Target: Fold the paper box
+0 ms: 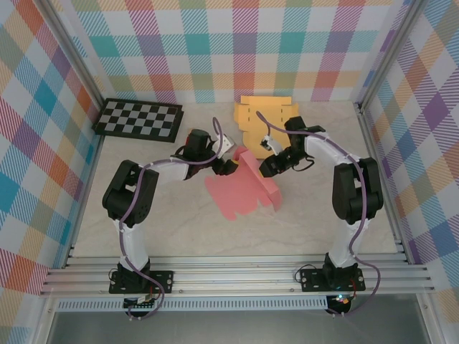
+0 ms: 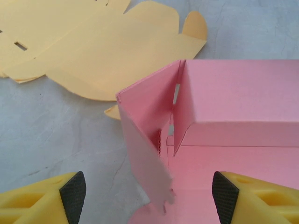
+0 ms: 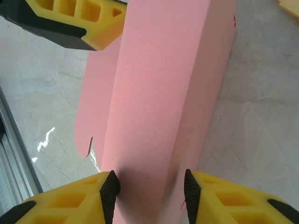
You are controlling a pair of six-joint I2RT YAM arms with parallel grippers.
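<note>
Roughly at the middle of the bench (image 1: 179, 229) lies the pink paper box (image 1: 240, 193), half folded: its base panel is flat on the surface and one long wall stands up along the side facing the right edge

From its base at the near edge, the left arm (image 1: 129, 193) rises to a bent elbow, and its forearm runs toward the centre. The left claw (image 1: 231, 163) sits at the far end of the box. In the left wrist view the left claw (image 2: 149, 191) is spread wide, its black pads (image 2: 74, 196) well apart. A loose pink flap of the box (image 2: 233, 93) stands between them, touching neither pad

The right arm (image 1: 351, 186) also climbs from the near edge, folds at the elbow and reaches in toward the centre. The right claw (image 1: 268, 159) meets the raised wall near its middle. In the right wrist view the right claw (image 3: 149, 191) is pinching that wall of the box (image 3: 163, 93), with a black pad (image 3: 110, 193) pressed on each face. One finger of the left claw (image 3: 79, 14) shows just beside the wall's far end

A flat yellow blank (image 1: 265, 118) lies by the far edge, just beyond the box, and its rounded tabs are visible in the left wrist view (image 2: 93, 51). A checkerboard (image 1: 138, 118) rests in the far left corner
</note>
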